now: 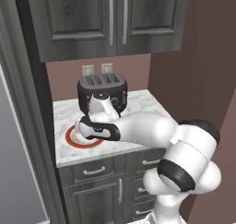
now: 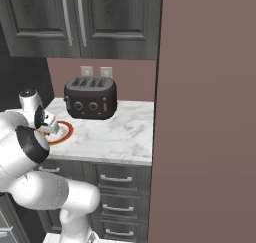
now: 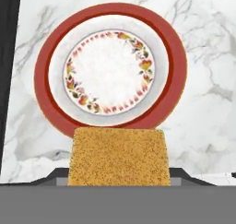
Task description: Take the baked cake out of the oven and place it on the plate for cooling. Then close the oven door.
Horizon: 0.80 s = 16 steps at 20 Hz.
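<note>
The half-closed pincer [image 3: 119, 184] grips a golden-brown speckled cake block [image 3: 118, 156] just above the red-rimmed round plate [image 3: 177, 57], with bare marble counter [image 3: 207, 103] beyond the rim.

The surface [image 3: 203, 94] looks like polished white marble with grey veins. On it, the plate [image 3: 177, 66] seems glazed ceramic, smooth, with a red-orange rim and a painted flower ring. Just in front of the plate, the cake [image 3: 118, 156] is golden brown, matt and grainy. Behind the plate, the toaster [image 1: 102, 93] has a glossy black shell. Above the toaster, the cabinets [image 1: 83, 15] show dark matt wood grain with brushed metal handles [image 1: 111, 18].
</note>
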### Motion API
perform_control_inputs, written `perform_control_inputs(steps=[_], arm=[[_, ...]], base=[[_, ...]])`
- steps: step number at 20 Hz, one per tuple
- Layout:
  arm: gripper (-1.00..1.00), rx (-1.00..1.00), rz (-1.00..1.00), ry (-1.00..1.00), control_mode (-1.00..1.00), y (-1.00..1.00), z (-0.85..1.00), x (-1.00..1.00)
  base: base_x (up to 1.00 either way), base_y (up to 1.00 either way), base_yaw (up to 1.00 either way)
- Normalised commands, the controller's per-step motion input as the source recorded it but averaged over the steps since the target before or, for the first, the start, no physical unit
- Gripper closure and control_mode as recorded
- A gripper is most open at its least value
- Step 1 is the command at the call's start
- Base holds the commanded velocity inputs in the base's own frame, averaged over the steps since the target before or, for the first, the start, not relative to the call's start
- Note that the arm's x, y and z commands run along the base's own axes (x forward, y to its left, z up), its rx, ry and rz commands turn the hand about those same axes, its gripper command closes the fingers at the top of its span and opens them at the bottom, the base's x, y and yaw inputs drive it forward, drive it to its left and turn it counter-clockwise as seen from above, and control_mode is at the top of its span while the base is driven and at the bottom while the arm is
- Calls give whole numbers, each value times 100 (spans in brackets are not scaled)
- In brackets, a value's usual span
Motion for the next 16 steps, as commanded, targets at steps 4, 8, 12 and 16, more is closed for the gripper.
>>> perform_control_inputs(steps=[4,8,12,16], arm=[[100,-11,0,6,-100,17,-7,46],[100,-11,0,4,-100,20,-14,43],[100,-4,0,8,-100,13,-18,36],[100,0,0,15,-100,0,-19,28]], base=[[0,0,0],[0,0,0],[0,0,0],[0,0,0]])
